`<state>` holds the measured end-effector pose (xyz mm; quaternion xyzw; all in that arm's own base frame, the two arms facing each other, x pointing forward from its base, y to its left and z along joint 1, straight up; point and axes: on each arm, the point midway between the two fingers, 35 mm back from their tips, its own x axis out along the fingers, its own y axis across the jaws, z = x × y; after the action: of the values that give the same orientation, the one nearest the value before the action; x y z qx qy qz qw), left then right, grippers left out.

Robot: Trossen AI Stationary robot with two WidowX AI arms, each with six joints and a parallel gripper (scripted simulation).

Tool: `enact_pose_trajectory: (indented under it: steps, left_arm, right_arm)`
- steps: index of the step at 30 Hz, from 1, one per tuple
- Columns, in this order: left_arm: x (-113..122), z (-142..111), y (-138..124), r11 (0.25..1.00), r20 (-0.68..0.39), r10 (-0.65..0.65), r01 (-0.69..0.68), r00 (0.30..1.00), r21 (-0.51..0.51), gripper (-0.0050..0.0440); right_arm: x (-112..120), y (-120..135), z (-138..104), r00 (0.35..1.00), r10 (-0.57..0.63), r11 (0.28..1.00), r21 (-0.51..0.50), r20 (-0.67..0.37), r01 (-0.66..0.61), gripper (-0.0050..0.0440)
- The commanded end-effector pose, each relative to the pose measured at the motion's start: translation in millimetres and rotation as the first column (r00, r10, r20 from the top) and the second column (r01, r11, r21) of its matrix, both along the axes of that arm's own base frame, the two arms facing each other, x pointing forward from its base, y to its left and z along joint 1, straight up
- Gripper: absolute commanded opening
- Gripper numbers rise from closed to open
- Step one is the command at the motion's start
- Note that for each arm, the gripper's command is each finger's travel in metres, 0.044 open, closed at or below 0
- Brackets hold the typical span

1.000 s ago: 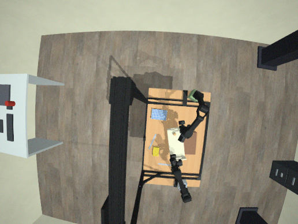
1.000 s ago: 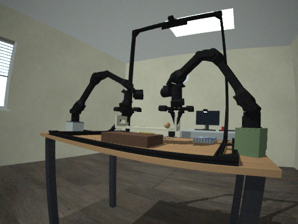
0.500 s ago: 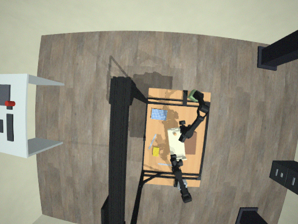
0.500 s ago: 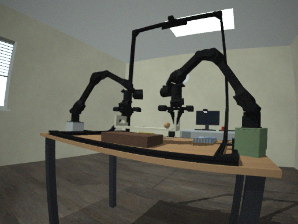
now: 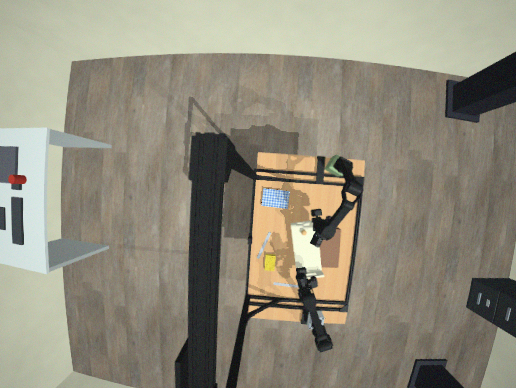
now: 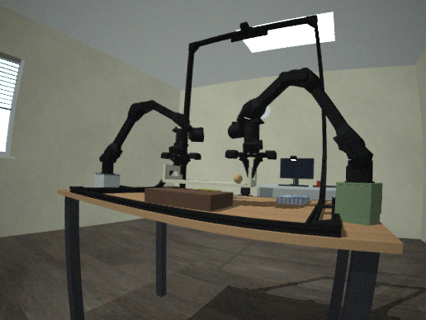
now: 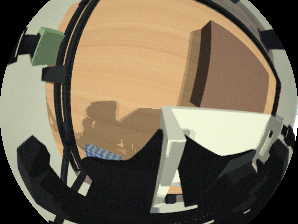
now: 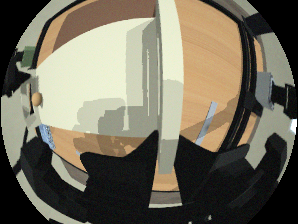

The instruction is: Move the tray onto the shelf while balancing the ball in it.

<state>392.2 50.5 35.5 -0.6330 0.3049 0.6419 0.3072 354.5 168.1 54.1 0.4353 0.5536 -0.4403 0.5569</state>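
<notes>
Where the middle of the overhead frame opens onto the honey-coloured, wood-grained table [image 5: 267, 220] [image 6: 371, 243] [image 7: 125, 65] [image 8: 210, 55], a long cream tray [image 5: 307, 250] [image 6: 206, 181] [image 7: 215, 130] [image 8: 100, 65] is held up between the two arms. Its floor is flat, smooth and matte, and an upright wall with an opening is raised at each end. By the left gripper [image 5: 316, 226] [image 6: 251, 176] [image 7: 167, 133], whose black, tapered fingers are closed on one end wall, the upper end in the overhead frame is gripped. The opposite wall is pinched in the same way by the right gripper [image 5: 305, 278] [image 6: 182, 173] [image 8: 169, 135].

A small, round, tan ball [image 5: 303, 231] [image 6: 238, 178] [image 8: 37, 99] is carried on the tray, near the end held by the left gripper. Just to the right of the tray in the overhead frame, a low, matte brown slab-like shelf [image 5: 332, 252] [image 6: 177, 199] [image 7: 232, 70] [image 8: 105, 17] is seen; in the exterior frame, the tray is shown above its top level, with nothing of the tray set down on it.

At the upper left of the tabletop in the overhead frame, a blue-and-white checked block [image 5: 275, 198] [image 6: 292, 200] [image 7: 102, 152] [image 8: 46, 136] is placed, with a rectangular yellow block [image 5: 270, 262] lower down. The left arm is mounted on top of a plain green block [image 5: 334, 165] [image 6: 358, 202] [image 7: 48, 46] [image 8: 28, 56].
</notes>
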Motion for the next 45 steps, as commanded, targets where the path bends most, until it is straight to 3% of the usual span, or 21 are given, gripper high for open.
enact_pose_trajectory:
  steps: [1,8,13,25,30,42,45]
  left_arm:
    - [-1.1,3.6,2.2,1.0,0.012,0.001,-0.001,1.0,-0.018,0.002]
    - [-1.7,3.2,3.6,0.999,0.02,0.001,-0.001,1.0,-0.033,0.002]
    - [-2.2,4.6,4.5,1.0,-0.005,0.001,-0.001,1.0,0.016,0.002]
    - [-4.3,3.1,8.8,0.999,0.02,0.001,-0.001,1.0,-0.033,0.002]
    - [-4.7,4.5,9.8,1.0,-0.005,0.001,-0.001,1.0,0.017,0.002]
    - [-6.8,3.1,14.1,0.999,0.02,0.001,-0.001,1.0,-0.034,0.002]
    - [-7.2,3.9,14.8,1.0,0.006,0.001,-0.001,1.0,-0.005,0.002]
  right_arm:
    - [-0.2,-2.5,3.4,1.0,0.001,1.0,0.018,0.003,-0.001,0.002]
    - [-0.2,-4.1,3.7,1.0,0.001,0.999,0.035,0.003,-0.001,0.002]
    - [-0.2,-5.1,2.3,1.0,0.001,1.0,-0.02,0.004,-0.001,0.002]
    - [-0.1,-9.9,3.8,1.0,0.001,0.999,0.035,0.002,-0.001,0.002]
    - [-0.1,-11.0,2.4,1.0,0.001,1.0,-0.02,0.003,-0.001,0.002]
    - [0.0,-15.8,3.8,1.0,0.001,0.999,0.035,0.002,-0.001,0.002]
    - [0.0,-16.5,3.1,1.0,0.001,1.0,0.004,0.002,-0.001,0.002]
